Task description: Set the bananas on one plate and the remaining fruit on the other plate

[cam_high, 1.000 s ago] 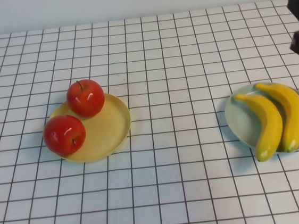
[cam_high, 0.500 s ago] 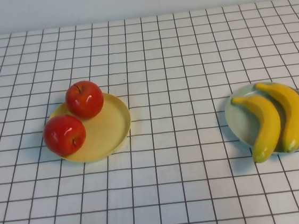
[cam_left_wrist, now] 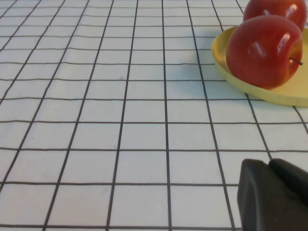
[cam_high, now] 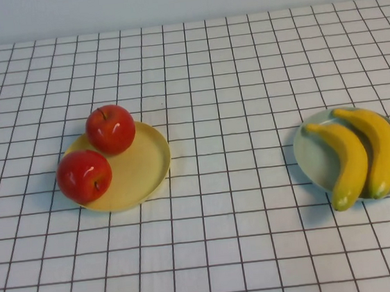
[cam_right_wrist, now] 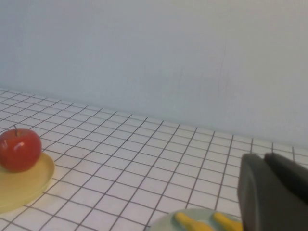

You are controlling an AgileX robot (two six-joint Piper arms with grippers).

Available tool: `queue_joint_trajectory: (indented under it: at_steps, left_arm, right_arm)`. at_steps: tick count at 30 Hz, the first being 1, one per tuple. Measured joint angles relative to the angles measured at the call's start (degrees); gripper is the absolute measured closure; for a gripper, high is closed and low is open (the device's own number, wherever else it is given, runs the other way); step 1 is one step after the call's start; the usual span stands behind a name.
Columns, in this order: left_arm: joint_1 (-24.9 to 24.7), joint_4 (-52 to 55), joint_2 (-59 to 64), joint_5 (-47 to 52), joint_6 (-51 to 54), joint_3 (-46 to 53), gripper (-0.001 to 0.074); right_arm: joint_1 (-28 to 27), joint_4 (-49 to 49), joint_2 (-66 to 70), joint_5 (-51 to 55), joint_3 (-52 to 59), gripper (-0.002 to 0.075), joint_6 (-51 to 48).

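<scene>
In your high view neither arm appears. The dark left gripper (cam_left_wrist: 272,195) is cut by its wrist picture's corner, and so is the dark right gripper (cam_right_wrist: 274,192). The two curved yellow bananas (cam_right_wrist: 207,222) show only their tips there.

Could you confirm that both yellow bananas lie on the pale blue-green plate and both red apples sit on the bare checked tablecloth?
Not quite: the high view shows both glossy red apples sitting on the round yellow plate, not on the cloth. The two yellow bananas do lie on the pale blue-green plate.
</scene>
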Motion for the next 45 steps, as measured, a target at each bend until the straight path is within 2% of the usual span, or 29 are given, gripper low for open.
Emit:
queue_joint_trajectory:
  at_steps: [10,18,25,29,33,39,45]
  left_arm:
    - [0.0,0.0,0.0,0.0,0.0,0.0,0.0734]
    - [0.0,0.0,0.0,0.0,0.0,0.0,0.0734]
    - [0.0,0.0,0.0,0.0,0.0,0.0,0.0734]
    - [0.0,0.0,0.0,0.0,0.0,0.0,0.0734]
    - [0.0,0.0,0.0,0.0,0.0,0.0,0.0734]
    - [0.0,0.0,0.0,0.0,0.0,0.0,0.0734]
    - [0.0,0.0,0.0,0.0,0.0,0.0,0.0734]
  right_arm:
    - [-1.52,-2.96,-13.12,11.41,1.55,0.074,0.0]
    - [-10.21,-0.54,-22.81,11.66,9.65,0.074,0.0]
    - [-10.56,1.25,-22.89,12.51,11.47,0.074,0.0]
    - [-10.56,7.34,-22.89,12.5,12.88,0.074,-0.54]
    - [-10.56,19.44,-22.94,12.67,15.94,0.074,-8.74]
    - [-10.78,28.03,-22.94,12.94,17.85,0.074,-16.47]
    - [-16.83,32.53,-22.94,16.1,17.97,0.074,-22.53]
